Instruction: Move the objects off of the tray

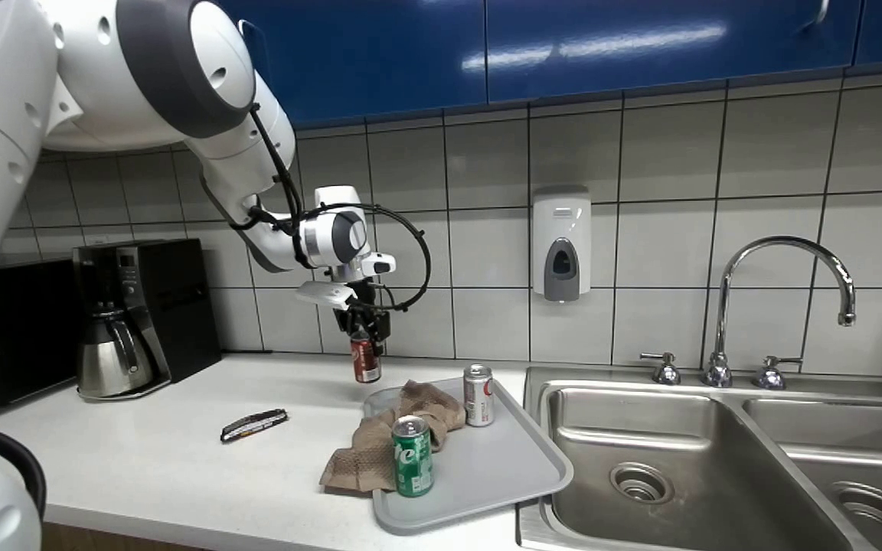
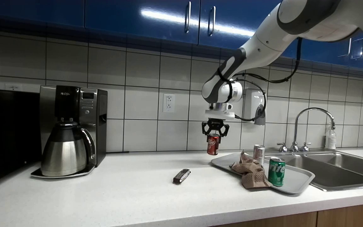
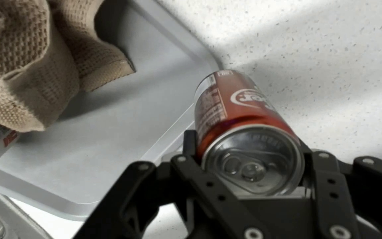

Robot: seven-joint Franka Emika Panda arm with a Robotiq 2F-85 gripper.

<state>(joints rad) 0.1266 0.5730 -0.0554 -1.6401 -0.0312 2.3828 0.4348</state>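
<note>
The end effector [image 2: 213, 138] grips a red can [image 2: 213, 147], roughly upright, above the desk [image 2: 131, 192] near the far left end of the gray tray [image 2: 297, 180]. On it, a green can [image 2: 276, 171] stands beside a crumpled brown towel [image 2: 251, 172] that spills over the near edge; a silver can [image 2: 258, 153], partly hidden, stands beyond. A dark packet [image 2: 181, 176] lies farther left.

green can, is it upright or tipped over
Upright: in both exterior views the green can stands on the tray, with its lid on top.
</note>
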